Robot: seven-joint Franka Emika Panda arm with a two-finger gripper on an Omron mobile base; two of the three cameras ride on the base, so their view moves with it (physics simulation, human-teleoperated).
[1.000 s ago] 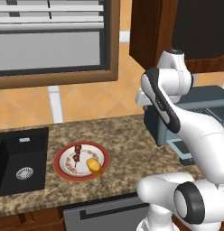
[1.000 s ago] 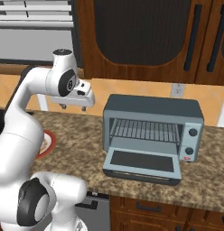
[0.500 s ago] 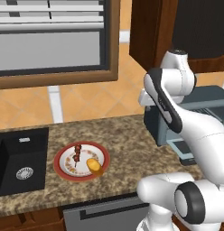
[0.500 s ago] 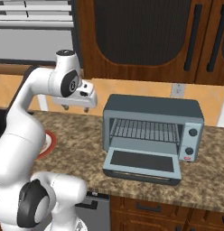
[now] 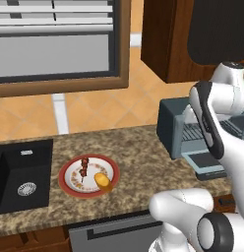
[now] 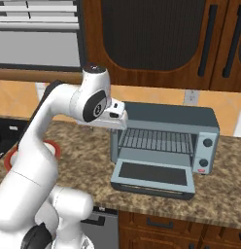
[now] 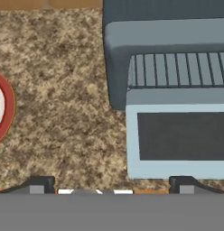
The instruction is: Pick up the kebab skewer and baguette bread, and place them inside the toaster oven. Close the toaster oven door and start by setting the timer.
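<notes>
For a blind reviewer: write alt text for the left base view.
A red-rimmed plate on a speckled stone counter holds a kebab skewer beside a baguette bread. A black sink lies left; the toaster oven, door down, stands right behind the white arm.

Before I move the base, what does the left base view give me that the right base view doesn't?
Left base view alone: the short kebab skewer of dark chunks and the golden oblong baguette bread, lying side by side on the red-rimmed round plate, plus the black sink to its left. Right base view alone: the blue-grey toaster oven's two knobs. Shared: the speckled brown stone counter and the oven.
</notes>
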